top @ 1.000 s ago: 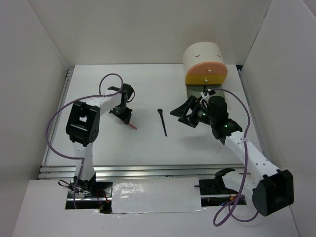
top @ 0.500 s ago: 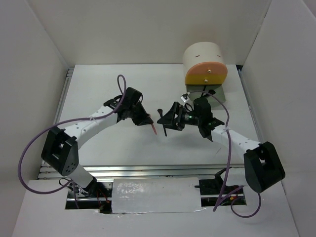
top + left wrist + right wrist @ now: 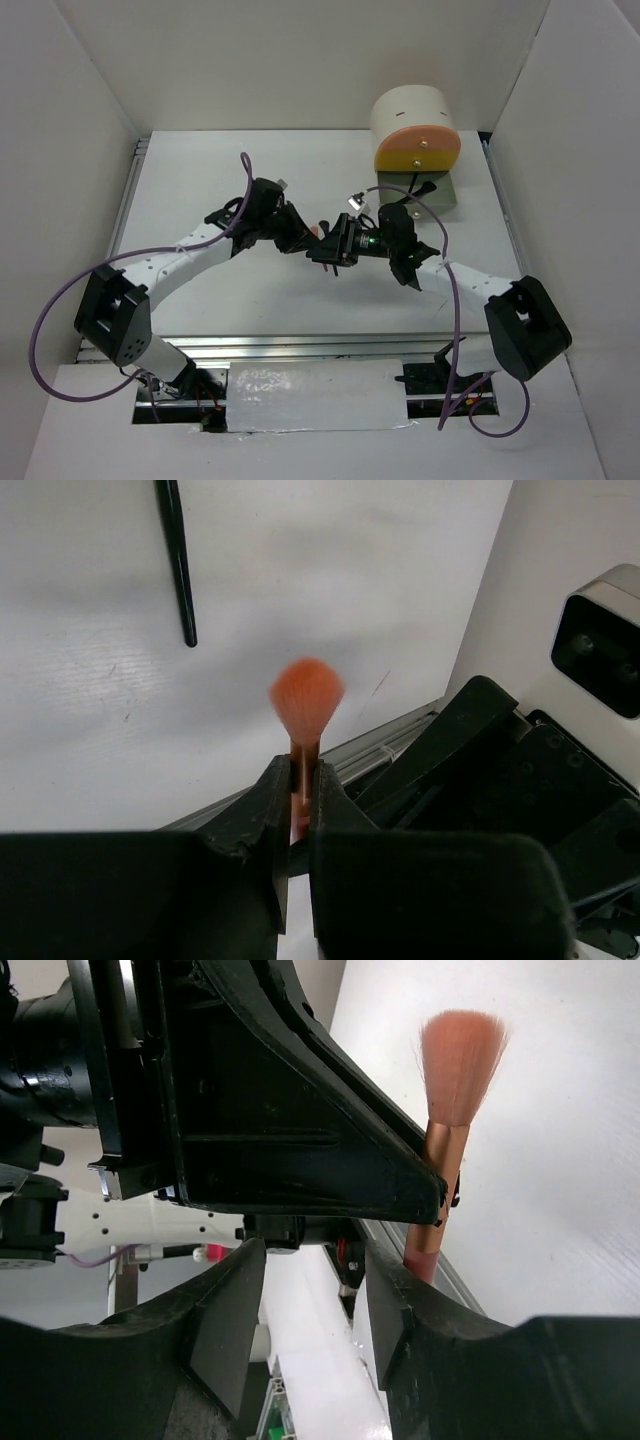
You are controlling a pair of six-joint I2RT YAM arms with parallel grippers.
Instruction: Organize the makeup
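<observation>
A coral-pink makeup brush (image 3: pixel 305 697) with a copper ferrule stands bristles-out between the fingers of my left gripper (image 3: pixel 301 770), which is shut on its handle. In the top view that left gripper (image 3: pixel 301 239) meets my right gripper (image 3: pixel 327 249) nose to nose above the middle of the table. In the right wrist view the right gripper (image 3: pixel 312 1260) is open with nothing in the gap. The same brush (image 3: pixel 447 1130) runs just outside its right finger (image 3: pixel 400 1310), under the left gripper's black body. A thin black brush (image 3: pixel 178 560) lies on the table.
The cream round-topped box (image 3: pixel 410 115) with orange and yellow drawer fronts stands at the back right, close behind the right arm. White walls enclose the table (image 3: pixel 200 190) on three sides. A metal rail (image 3: pixel 300 345) runs along the near edge.
The left arm swung right to the table's middle with the coral brush. The right arm moved left to meet it, and its jaws have narrowed.
</observation>
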